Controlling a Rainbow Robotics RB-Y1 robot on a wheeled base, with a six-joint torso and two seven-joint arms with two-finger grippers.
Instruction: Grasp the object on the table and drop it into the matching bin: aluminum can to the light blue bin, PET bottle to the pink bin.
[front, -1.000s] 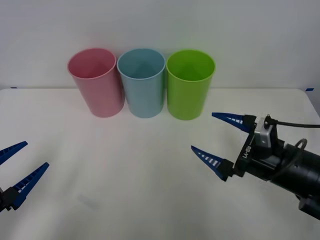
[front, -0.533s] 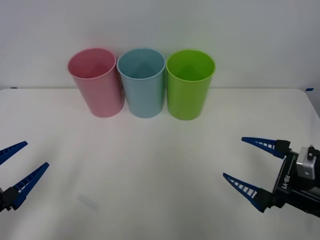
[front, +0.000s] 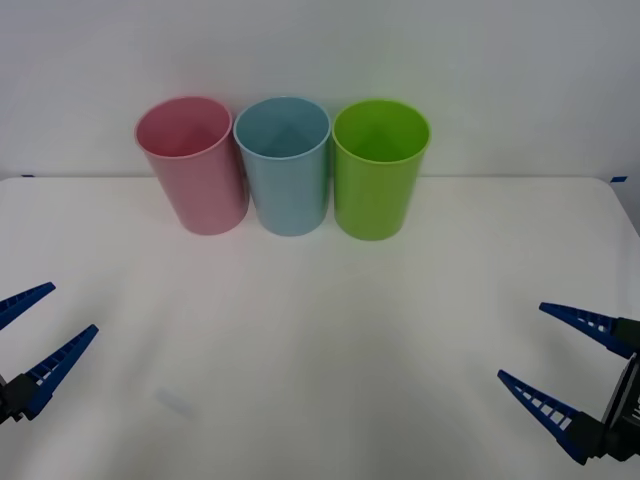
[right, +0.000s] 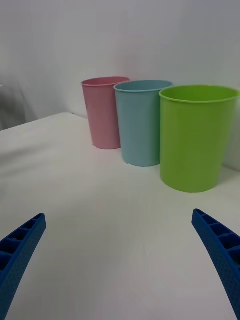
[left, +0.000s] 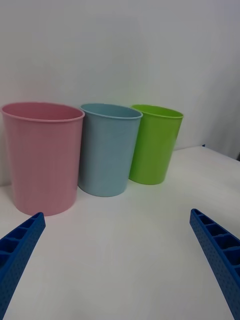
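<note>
Right arm pulled back to the near edge, bins untouched

Nearest the robot, the right gripper (front: 573, 382) had retreated from mid-table, where it had been a second before, to the near right corner of the table (front: 320, 350), its blue ribbed fingers spread wide apart with nothing between them. Its "RB-Y1" marking, readable earlier on the wrist, had slipped out of the front view. The left gripper (front: 35, 336) sat at the near left edge just where it had been, fingers likewise apart and empty.

The white tabletop between the arms was plain and matte, with one faint smudge near the left side. No writing could be read on anything.

At the far side, three bins stood upright in a row against a bare pale wall, unmoved: the pink bin (front: 192, 163) on the left, the light blue bin (front: 284, 164) just beside it in the middle, and a lime green bin (front: 378, 166) on the right. Where the can was could not be told.
</note>
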